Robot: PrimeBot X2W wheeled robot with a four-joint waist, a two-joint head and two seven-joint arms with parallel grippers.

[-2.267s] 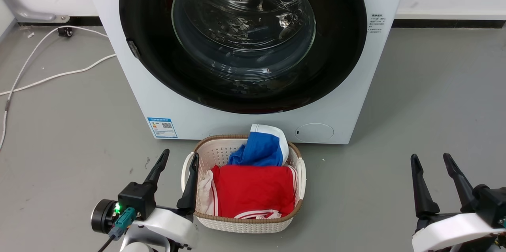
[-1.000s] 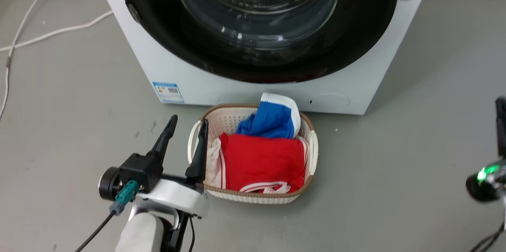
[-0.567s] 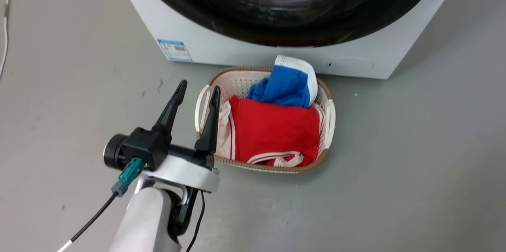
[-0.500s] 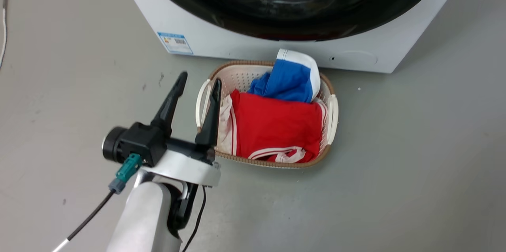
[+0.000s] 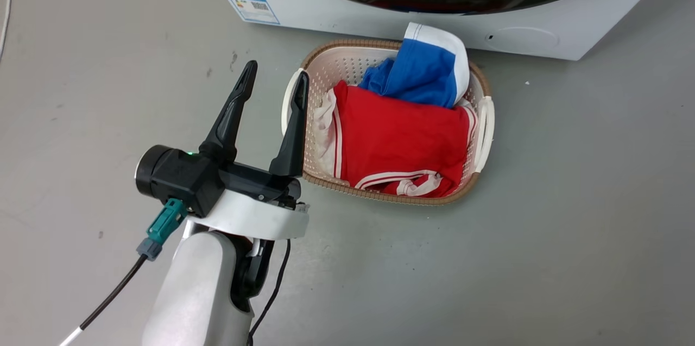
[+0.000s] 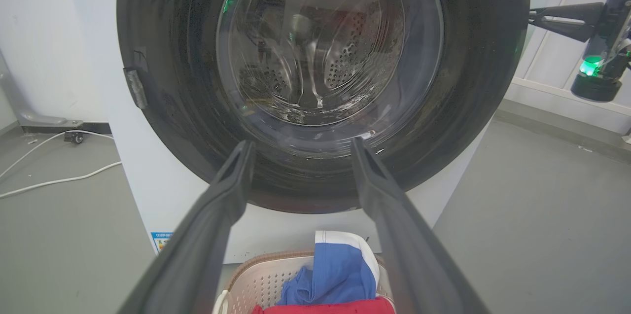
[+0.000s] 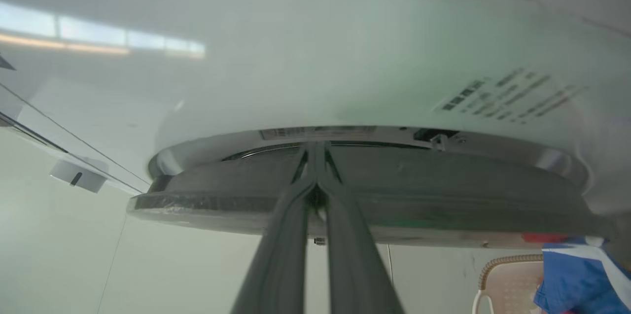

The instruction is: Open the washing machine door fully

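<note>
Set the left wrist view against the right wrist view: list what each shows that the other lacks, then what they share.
Left wrist view: the washing machine door face-on, the drum behind its glass, white cables on the floor, the open left gripper, and the right gripper at the door's rim. Right wrist view: the door edge-on, a gap behind it, printed text on the washing machine's front, that gripper's fingers shut together. Shared: the door, the white washing machine, the basket and the blue garment.
</note>
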